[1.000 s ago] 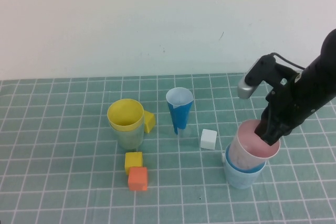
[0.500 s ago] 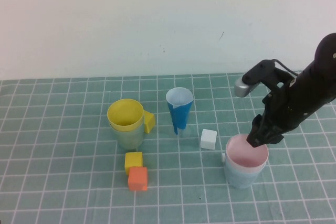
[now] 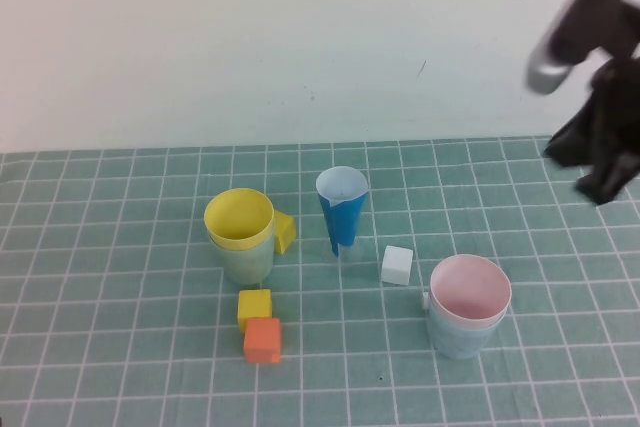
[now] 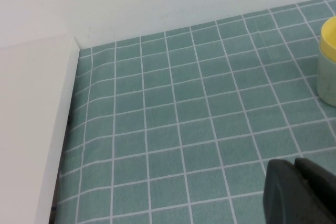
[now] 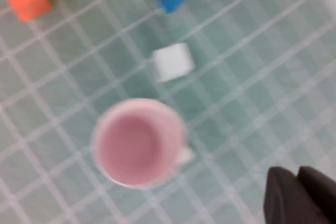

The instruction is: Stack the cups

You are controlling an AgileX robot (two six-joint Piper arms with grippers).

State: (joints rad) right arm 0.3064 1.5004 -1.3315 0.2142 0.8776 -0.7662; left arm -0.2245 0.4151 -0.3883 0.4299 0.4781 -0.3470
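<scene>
The pink cup (image 3: 470,287) sits nested inside the light blue cup (image 3: 460,335) at the front right. It shows from above in the right wrist view (image 5: 139,142). The yellow cup (image 3: 239,217) sits nested in the pale green cup (image 3: 245,262) at centre left. Its rim shows in the left wrist view (image 4: 330,38). My right gripper (image 3: 605,182) is raised above and to the back right of the pink cup, apart from it, shut and empty (image 5: 300,192). My left gripper (image 4: 300,190) is shut and empty, high over the mat left of the yellow cup, out of the high view.
A blue and white cone-shaped cup (image 3: 342,209) stands at the centre. A white cube (image 3: 397,264) lies left of the pink cup. A yellow cube (image 3: 285,231) touches the green cup. A yellow cube (image 3: 254,305) and an orange cube (image 3: 262,340) lie in front.
The right gripper pressed the pink cup down into the light blue cup, let it go, and rose up and away to the back right. The left arm has not moved.
</scene>
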